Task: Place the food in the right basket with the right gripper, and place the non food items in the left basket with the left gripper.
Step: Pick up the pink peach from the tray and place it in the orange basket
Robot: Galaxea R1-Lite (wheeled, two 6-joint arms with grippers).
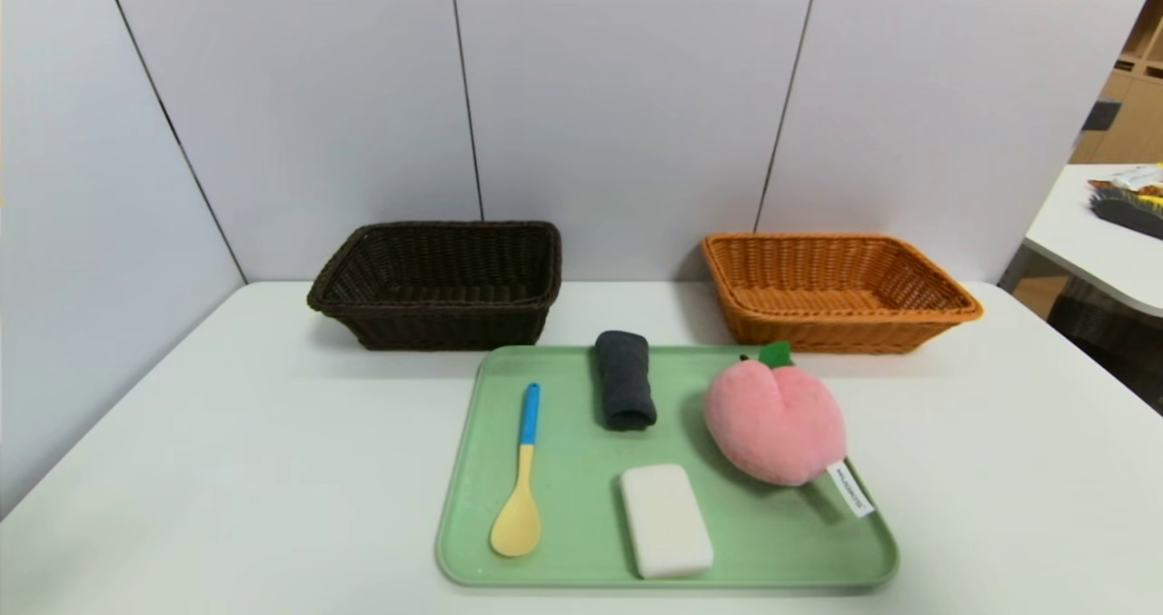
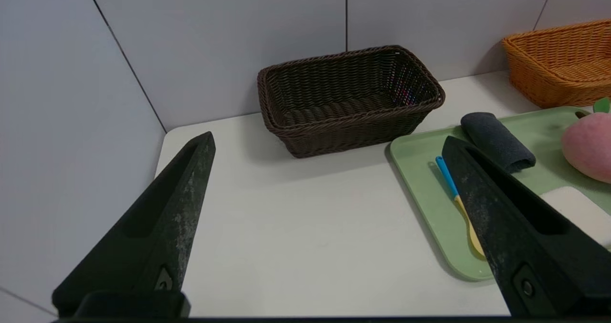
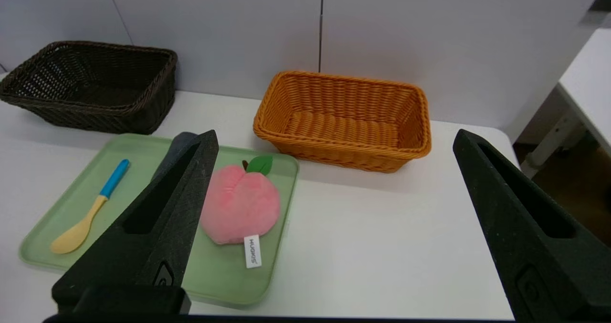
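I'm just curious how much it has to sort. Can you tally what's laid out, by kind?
Food: 1, plush peach
Non-food items: 3, spoon, rolled cloth, white bar
Baskets: 2, dark brown, orange
Tray: 1, green
Total: 7

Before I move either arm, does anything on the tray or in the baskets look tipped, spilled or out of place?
Nothing stands out. The peach, spoon, rolled cloth and white bar lie apart on the green tray. The dark basket and orange basket stand upright and hold nothing.
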